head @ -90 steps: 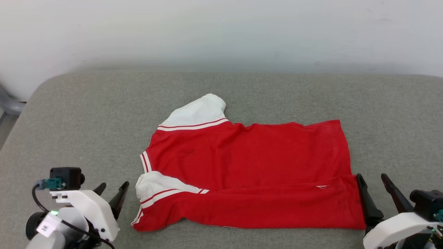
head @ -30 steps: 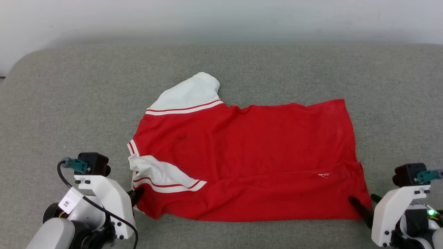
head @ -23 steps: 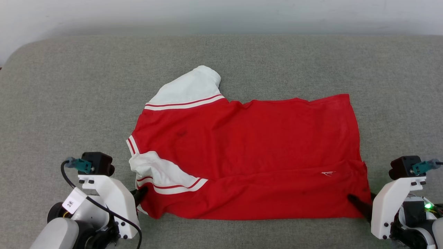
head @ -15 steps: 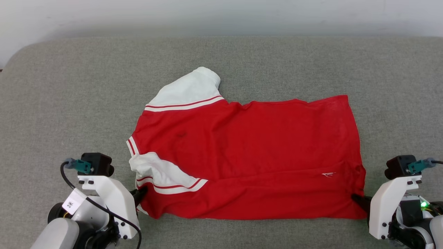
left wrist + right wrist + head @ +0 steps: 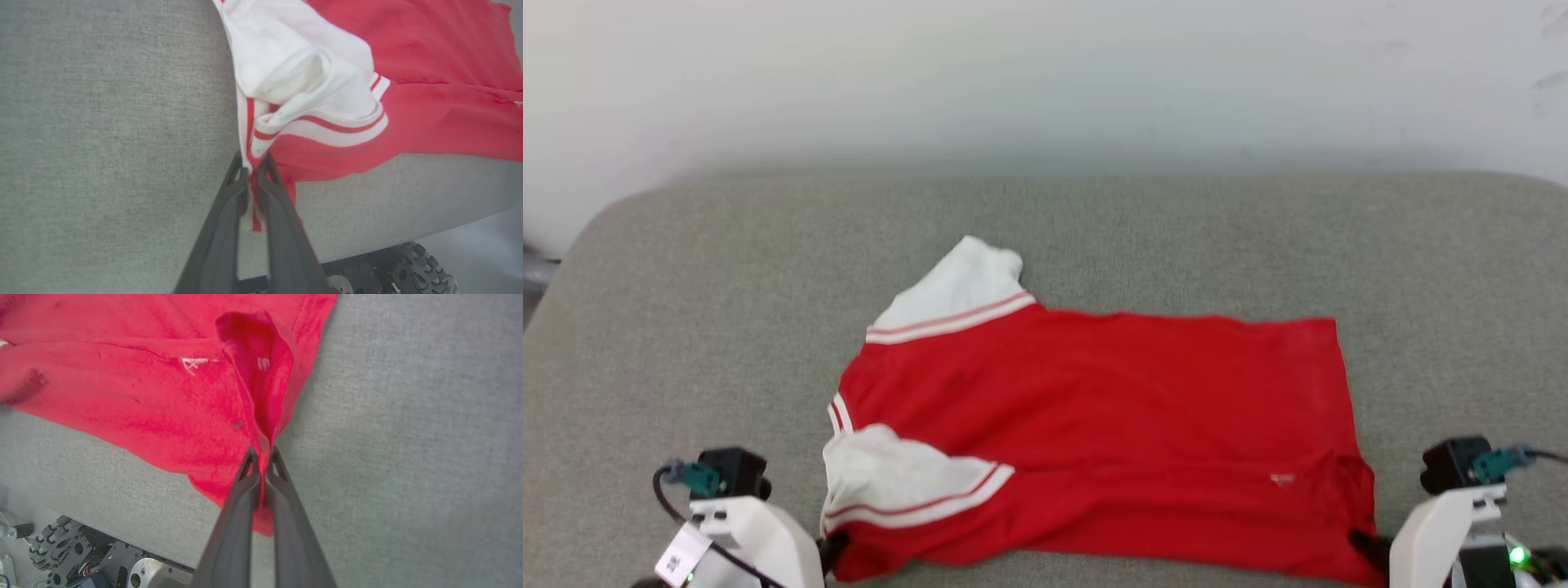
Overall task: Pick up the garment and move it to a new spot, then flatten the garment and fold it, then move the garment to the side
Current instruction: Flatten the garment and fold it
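- The garment (image 5: pixel 1094 441), a bright red jersey of thin cloth with white shoulder panels and red-and-white trim stripes, lies spread sideways near the front edge of the grey, cloth-covered tabletop (image 5: pixel 727 286). Its neck end is toward the robot's left and its hem toward the right.
- The left gripper (image 5: pixel 253 167) is pinched narrow on the striped white trim at the near-left corner, and a strip of that trim hangs down between its fingers.
- The right gripper (image 5: pixel 261 455) is clamped tight on the red hem corner at the near right, where the cloth puckers up into a small open fold.
- The jersey looks light, limp and probably a little slick. It should sag in the middle when lifted by two corners, and a shallow pinch could slip off.
- The stitched trim and the doubled hem look like the firmest places to hold, and both grips already sit there.
- The woven tabletop looks rough enough to drag on the cloth.
- A plain pale wall (image 5: pixel 1045 82) stands behind the tabletop, and the robot's wheeled base (image 5: pixel 61 547) shows below its front edge.
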Tool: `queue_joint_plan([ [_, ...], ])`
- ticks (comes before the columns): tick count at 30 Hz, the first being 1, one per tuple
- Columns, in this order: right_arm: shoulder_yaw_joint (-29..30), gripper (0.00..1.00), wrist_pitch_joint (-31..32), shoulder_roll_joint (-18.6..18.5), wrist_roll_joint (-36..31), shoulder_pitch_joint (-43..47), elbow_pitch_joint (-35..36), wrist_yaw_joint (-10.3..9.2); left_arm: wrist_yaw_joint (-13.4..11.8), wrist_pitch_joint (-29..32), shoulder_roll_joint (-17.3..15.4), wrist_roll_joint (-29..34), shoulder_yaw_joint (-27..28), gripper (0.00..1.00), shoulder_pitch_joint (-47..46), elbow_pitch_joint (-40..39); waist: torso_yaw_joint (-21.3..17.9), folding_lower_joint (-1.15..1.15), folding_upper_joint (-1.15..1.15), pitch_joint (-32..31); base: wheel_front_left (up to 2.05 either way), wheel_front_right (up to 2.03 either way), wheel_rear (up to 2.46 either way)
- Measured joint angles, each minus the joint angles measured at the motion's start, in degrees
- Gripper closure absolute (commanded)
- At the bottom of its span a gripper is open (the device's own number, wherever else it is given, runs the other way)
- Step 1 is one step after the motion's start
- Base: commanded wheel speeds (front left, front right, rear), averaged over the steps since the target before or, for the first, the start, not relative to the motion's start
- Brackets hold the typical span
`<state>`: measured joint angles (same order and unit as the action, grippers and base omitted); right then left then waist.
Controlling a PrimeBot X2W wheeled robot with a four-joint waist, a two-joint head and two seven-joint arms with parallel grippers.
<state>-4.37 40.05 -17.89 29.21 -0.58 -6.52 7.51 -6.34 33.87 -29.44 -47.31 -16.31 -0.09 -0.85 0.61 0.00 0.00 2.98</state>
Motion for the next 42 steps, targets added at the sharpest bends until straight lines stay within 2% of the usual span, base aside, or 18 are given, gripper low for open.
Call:
queue_joint_plan([
  [6,3.0,1.0,0.9,1.9,-0.5,6.4,2.2,0.0,-1.0,0.2,-0.2,-1.8,0.8,1.0,4.8,0.3,-0.5,-0.01,0.0,-3.1,0.0,0.0,0.0],
  [12,5.1,1.0,1.2,4.1,-1.3,10.4,2.7,0.0,-1.1,-0.3,0.5,-2.9,0.8,1.0,7.2,2.3,-0.9,-0.01,0.0,-3.7,0.0,0.0,0.0],
  [15,5.4,1.0,-0.5,5.0,-1.9,11.3,2.2,0.0,-0.4,-1.2,1.4,-2.9,0.2,1.0,7.7,3.7,-0.9,0.0,0.0,-3.6,0.0,0.0,0.0],
  [16,5.4,0.75,-1.5,5.4,-2.0,11.5,2.0,0.0,-0.2,-1.9,1.6,-2.7,0.1,1.0,7.6,4.3,-0.8,0.0,0.0,-3.6,0.0,0.0,0.0],
  [17,5.4,0.2,-2.9,5.6,-2.5,11.6,1.8,0.0,0.1,-2.4,1.8,-2.4,-0.1,0.96,7.4,4.8,-0.7,0.0,0.0,-3.6,0.0,0.0,0.0],
  [18,5.3,0.0,-4.4,5.6,-3.0,11.6,1.6,0.0,0.4,-3.0,2.2,-2.4,-0.1,0.56,7.2,5.4,-0.6,0.0,0.0,-3.6,0.0,0.0,0.0],
  [19,5.0,0.0,-5.7,5.5,-3.4,11.6,1.5,0.0,0.8,-3.5,2.6,-2.3,-0.3,0.0,6.8,5.8,-0.5,0.0,0.0,-3.6,0.0,0.0,0.0],
  [20,5.0,0.0,-5.7,5.5,-3.4,11.6,1.5,0.0,0.8,-3.5,2.6,-2.3,-0.3,0.0,6.8,5.8,-0.5,0.0,0.0,-3.6,0.0,0.0,0.0],
  [21,4.9,0.0,-10.6,5.7,-4.0,11.6,1.9,0.0,1.3,-4.7,2.8,-1.6,-0.6,0.0,6.3,6.5,-0.3,0.0,0.0,-3.7,0.0,0.0,0.0],
  [24,4.7,0.0,-17.0,6.4,-4.8,11.3,2.0,0.0,1.5,-7.3,2.5,0.3,-0.6,0.0,5.1,6.9,-0.1,0.0,0.0,-4.0,0.0,0.0,0.0],
  [28,4.7,0.0,-26.0,7.2,-7.3,10.1,2.6,0.0,1.6,-12.9,1.8,4.0,0.0,0.0,3.0,6.7,-0.1,0.0,0.0,-4.4,0.0,0.0,0.0],
  [31,5.1,0.0,-31.7,8.0,-9.2,8.7,3.3,0.0,1.3,-17.7,2.5,5.8,0.7,0.0,1.7,6.1,-0.3,0.0,0.0,-4.8,0.0,0.0,0.0],
  [37,6.6,0.0,-38.3,9.6,-13.8,6.8,6.6,0.0,0.7,-26.8,4.4,10.0,1.1,0.0,-1.3,5.1,-0.9,0.0,0.0,-4.7,0.0,0.0,0.0],
  [42,7.5,0.0,-39.2,10.9,-15.8,5.8,10.5,0.0,1.3,-33.4,5.8,12.5,1.0,0.0,-4.7,5.6,-1.5,0.0,0.0,-3.5,0.0,0.0,0.0],
])
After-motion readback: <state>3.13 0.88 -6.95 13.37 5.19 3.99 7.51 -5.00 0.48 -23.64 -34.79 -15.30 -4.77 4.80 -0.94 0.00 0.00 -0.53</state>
